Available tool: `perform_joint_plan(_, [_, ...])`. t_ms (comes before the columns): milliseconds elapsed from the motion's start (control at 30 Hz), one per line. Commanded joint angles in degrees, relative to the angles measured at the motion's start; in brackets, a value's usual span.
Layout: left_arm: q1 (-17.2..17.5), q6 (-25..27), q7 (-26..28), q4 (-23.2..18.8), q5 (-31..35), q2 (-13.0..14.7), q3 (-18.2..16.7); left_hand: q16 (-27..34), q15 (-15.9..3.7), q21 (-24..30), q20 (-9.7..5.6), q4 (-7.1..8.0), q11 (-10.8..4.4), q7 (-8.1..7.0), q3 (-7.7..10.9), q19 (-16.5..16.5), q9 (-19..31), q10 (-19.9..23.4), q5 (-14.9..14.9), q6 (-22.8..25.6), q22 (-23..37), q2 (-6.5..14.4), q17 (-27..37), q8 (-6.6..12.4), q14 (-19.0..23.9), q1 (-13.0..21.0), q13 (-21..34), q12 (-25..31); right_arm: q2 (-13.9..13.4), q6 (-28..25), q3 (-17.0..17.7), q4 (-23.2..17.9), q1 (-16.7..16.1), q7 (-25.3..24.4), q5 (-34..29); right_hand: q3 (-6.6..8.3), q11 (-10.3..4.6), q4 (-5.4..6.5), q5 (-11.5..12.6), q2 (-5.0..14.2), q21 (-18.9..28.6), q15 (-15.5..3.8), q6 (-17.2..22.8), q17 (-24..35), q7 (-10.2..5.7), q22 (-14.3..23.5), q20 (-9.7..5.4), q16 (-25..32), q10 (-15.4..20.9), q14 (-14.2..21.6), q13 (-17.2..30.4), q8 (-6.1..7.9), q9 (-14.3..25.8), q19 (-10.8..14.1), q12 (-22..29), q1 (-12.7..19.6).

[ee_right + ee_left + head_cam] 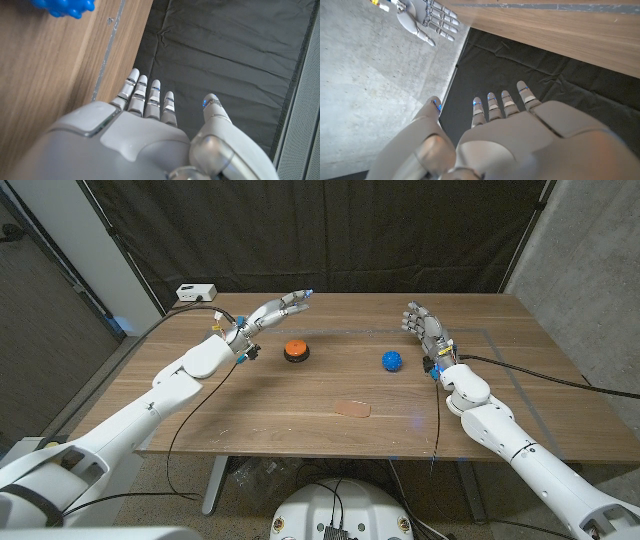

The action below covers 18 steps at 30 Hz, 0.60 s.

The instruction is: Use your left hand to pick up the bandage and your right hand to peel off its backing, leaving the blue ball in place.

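**Both hands up and empty, bandage lying on the tabletop**

Going left to right. Way at the far left corner of the tabletop there's a small white box with a cable running off it. Then my left hand, which is raised above the far left part of the tabletop, fingers stretched out straight and a bit apart, nothing in it. My left wrist camera shows the same thing: palm of my hand, fingers spread, thumb off to the side, no object between them.

Just beside that hand, toward the middle, sits an orange and black round thing, can't tell what it actually is. The bandage is the tan strip lying flat near the front edge, roughly in the middle, well apart from both hands. Nobody's touching it.

Next is the blue ball, spiky looking, resting on the wood right of center. My right hand is near it, on its right and a little farther back, held upright with fingers extended and spread, also holding nothing. From the right wrist camera I can see the fingers open and straight, with the ball at the frame's corner.
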Motion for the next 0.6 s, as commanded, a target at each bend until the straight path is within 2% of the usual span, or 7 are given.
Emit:
perform_joint_plan(33, [-1.5,-3.9,-5.3,-3.3,5.7,2.8,1.1,-0.3,0.04,-0.3,0.43,-0.43,-0.03,-0.22,0.02,-0.1,0.3,-0.4,0.4,0.2,0.1,-0.8,0.1,-0.27,0.3,0.3,0.1,-0.4,0.0,0.0,-0.1,-4.5,-3.0,-2.7,-1.6,0.51,-0.15,-0.08,0.4,-0.12,-0.3,-0.04,0.5,0.3,0.00,0.2,0.03,0.1,0.3,0.7,0.2,0.11,0.1,0.2,0.1,0.1])
perform_joint_plan(200, [-1.1,-5.0,-4.8,-5.3,8.8,3.6,0.7,-0.6,0.14,-0.4,0.40,-0.73,-0.04,-0.44,-0.13,-0.2,0.3,-1.6,0.5,-1.2,0.1,-1.2,0.1,-1.01,0.0,0.5,0.1,-1.1,0.3,0.6,-0.1,-5.2,-3.7,-3.5,-2.3,0.57,-0.11,-0.08,0.4,-0.13,-0.4,-0.10,0.6,0.3,0.03,0.3,0.04,0.0,0.1,0.7,0.2,0.08,0.1,0.2,0.0,0.1])
perform_joint_plan(600, [0.0,-4.3,-7.7,-9.5,10.6,6.3,0.3,-1.1,0.27,-0.8,0.54,-1.00,-0.17,-0.80,-0.40,-0.6,0.4,-3.6,0.6,-3.5,0.1,-1.8,0.2,-2.07,-0.9,0.7,0.1,-2.1,0.9,1.5,-0.3,-6.2,-5.1,-4.3,-3.1,0.70,-0.24,-0.12,0.4,-0.17,-0.7,-0.05,0.3,0.3,-0.11,0.3,0.12,0.0,0.0,0.9,0.2,-0.07,0.1,0.4,-0.1,0.1])
